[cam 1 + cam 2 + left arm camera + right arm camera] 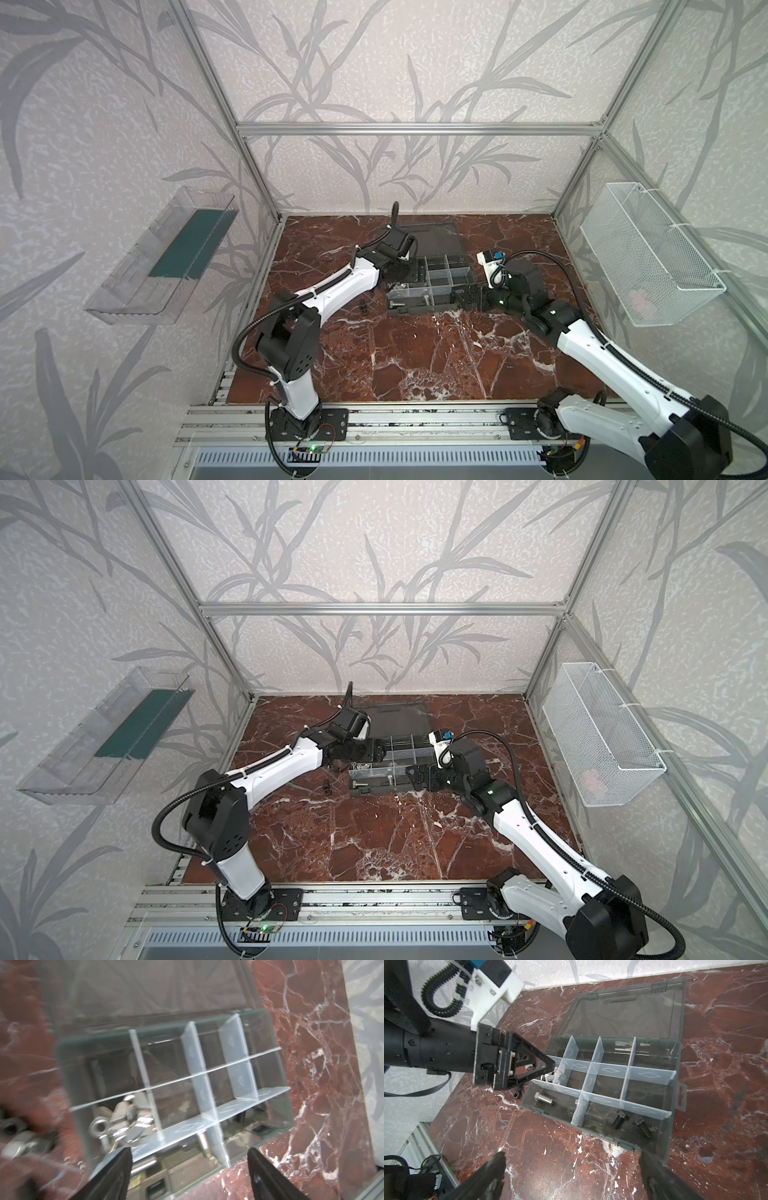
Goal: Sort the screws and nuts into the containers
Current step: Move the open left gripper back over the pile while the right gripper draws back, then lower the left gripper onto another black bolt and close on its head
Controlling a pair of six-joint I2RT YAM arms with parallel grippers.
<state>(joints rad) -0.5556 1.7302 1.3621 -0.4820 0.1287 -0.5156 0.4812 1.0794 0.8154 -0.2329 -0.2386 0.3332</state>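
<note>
On the red marble tabletop [415,353], the grey organizer case [591,1132] lies with its lid open flat. The left gripper [188,1154] hovers over the case's left end, fingers spread and holding nothing, above a compartment heaped with silver nuts [122,1122]. The right gripper [572,1155] sits just beside the right end, jaws wide apart. One front compartment holds two silver screws [544,1098] and its neighbour two black screws [619,1119]. A small black fastener [517,1094] lies on the table just outside the case.

Grey leaf-print wallpaper [374,62] all around, aluminium frame [415,129] posts, reddish marble counter [415,357], clear plastic tray [137,286] on the left wall, white wire-mesh basket [648,249] opposite.
</note>
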